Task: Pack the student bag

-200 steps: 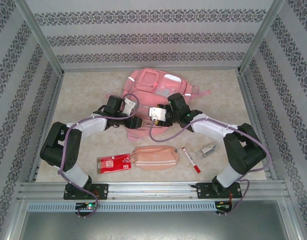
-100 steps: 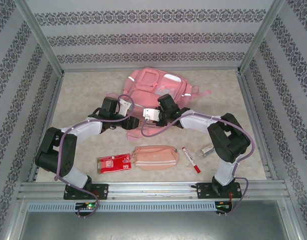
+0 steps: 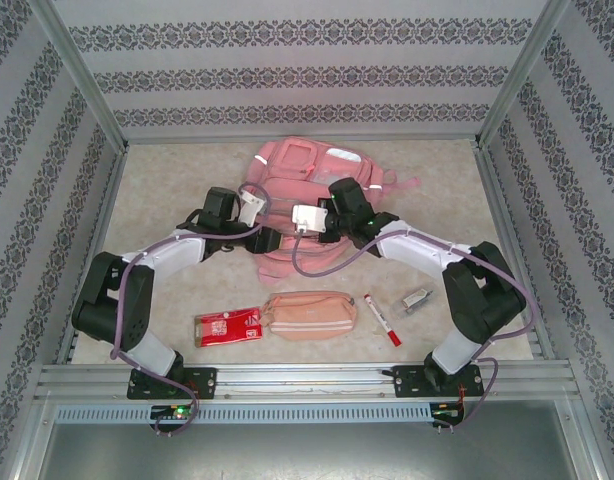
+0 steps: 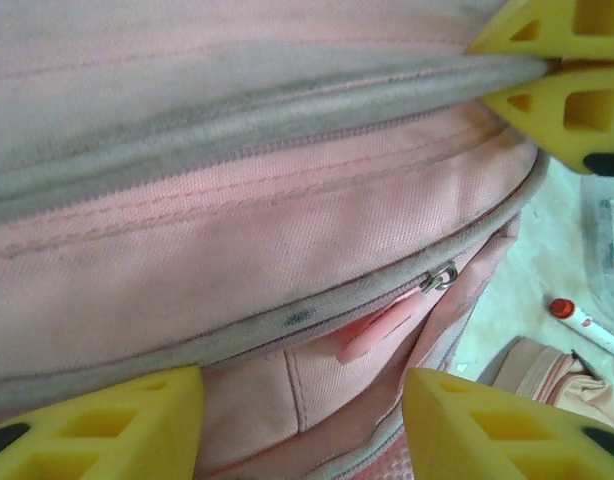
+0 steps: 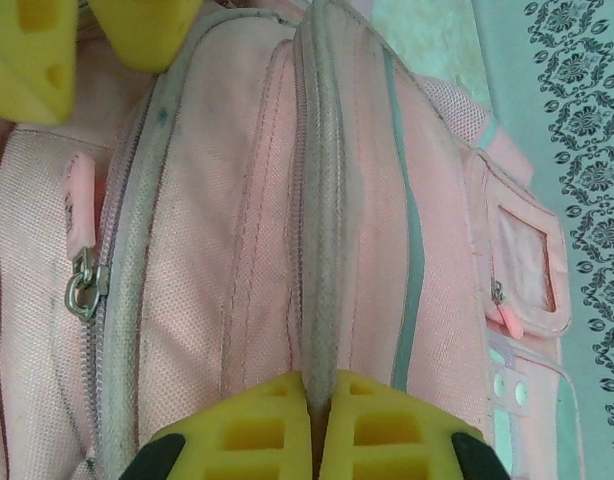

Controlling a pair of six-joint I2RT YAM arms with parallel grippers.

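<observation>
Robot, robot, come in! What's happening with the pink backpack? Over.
Right pincer shut on grey seam of student bag. Left pincer open over zip pull. Zips look closed.

We find the student bag (image 3: pixel 307 180) at the upper centre of the table (image 3: pixel 167 190), with the left fingers (image 4: pixel 97 425) and right fingers (image 5: pixel 387 425) at its lower edge. Below it, from left to right, lie a packet (image 3: pixel 227 327), a pouch (image 3: pixel 309 313) just beside it, a marker (image 3: pixel 382 320) and a clear plastic packet.
</observation>
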